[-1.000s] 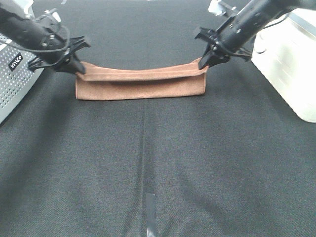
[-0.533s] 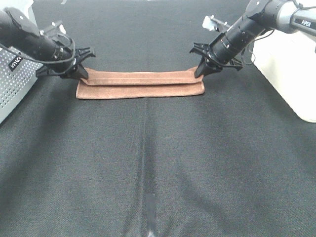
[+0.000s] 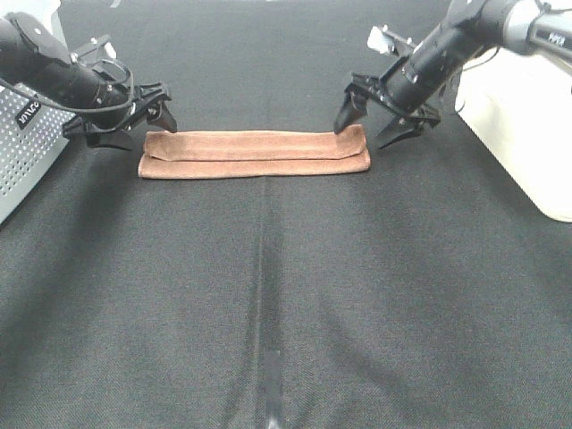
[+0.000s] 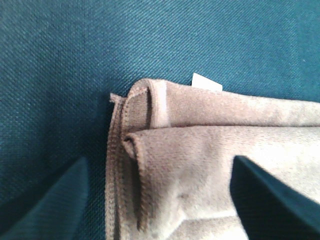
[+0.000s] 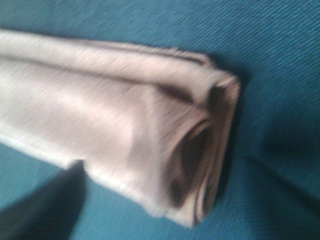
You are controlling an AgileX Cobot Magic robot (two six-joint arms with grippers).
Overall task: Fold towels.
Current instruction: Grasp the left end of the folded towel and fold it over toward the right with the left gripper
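The reddish-brown towel [image 3: 255, 152] lies flat on the black table, folded lengthwise into a long narrow strip. My left gripper [image 3: 141, 131] is open at the towel's left end, its fingers spread and holding nothing. My right gripper [image 3: 360, 133] is open at the right end, also holding nothing. In the left wrist view the towel's layered corner [image 4: 210, 150] shows stitched hems and a small white tag [image 4: 207, 82], and lies between the open fingers [image 4: 50, 205]. In the right wrist view the folded end [image 5: 125, 125] is blurred, with one finger [image 5: 45, 205] on either side of it.
A perforated metal box [image 3: 22, 152] stands at the left edge. A white container [image 3: 527, 116] stands at the right. A short strip of tape [image 3: 273, 375] lies on the black cloth [image 3: 268, 286] at the front centre.
Both grippers lowered the lifted far edge of the towel onto the near layer, then opened and let go. The towel went from sagging between them to lying flat.
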